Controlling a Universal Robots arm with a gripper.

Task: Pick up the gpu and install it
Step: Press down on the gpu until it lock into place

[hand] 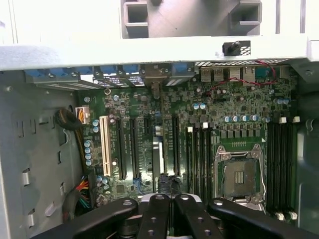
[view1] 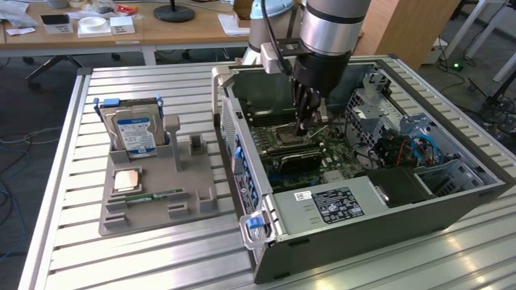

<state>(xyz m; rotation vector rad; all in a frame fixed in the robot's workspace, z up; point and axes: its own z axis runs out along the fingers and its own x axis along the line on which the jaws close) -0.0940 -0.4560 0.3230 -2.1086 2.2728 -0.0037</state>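
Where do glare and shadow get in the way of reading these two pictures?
Exterior view: window light glares off the ribbed metal table at the lower right, and the black gripper hangs shut inside the open grey computer case, whose interior is dim. Wrist view: the pale case edge across the picture is washed out, while the green motherboard below it is evenly lit and legible.

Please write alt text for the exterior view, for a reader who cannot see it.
A robot arm reaches its shut claw down into an open computer case, above the motherboard. On the exterior view's left, a grey tray holds a hard drive.
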